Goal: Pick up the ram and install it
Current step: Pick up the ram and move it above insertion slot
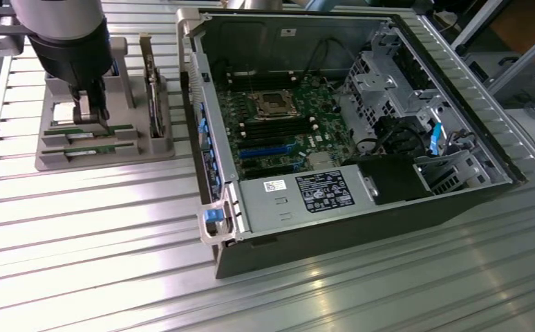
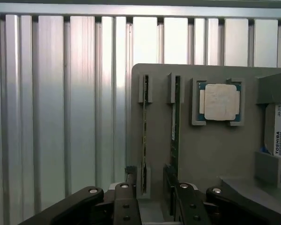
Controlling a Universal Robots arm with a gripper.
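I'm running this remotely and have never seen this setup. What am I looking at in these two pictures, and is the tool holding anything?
The exterior view takes in part of the bench. A robot arm reaches down with its tool over a grey holder on a slatted metal table. Toward that view's right lies an open computer case with its mainboard showing.

The wrist view comes from a camera on the arm, looking past the tool's black fingers at the same holder. There one ram and a second ram stand on edge in slots, and a square processor sits in its own nest.

The tool is open and holds nothing. Both rams are in their slots.
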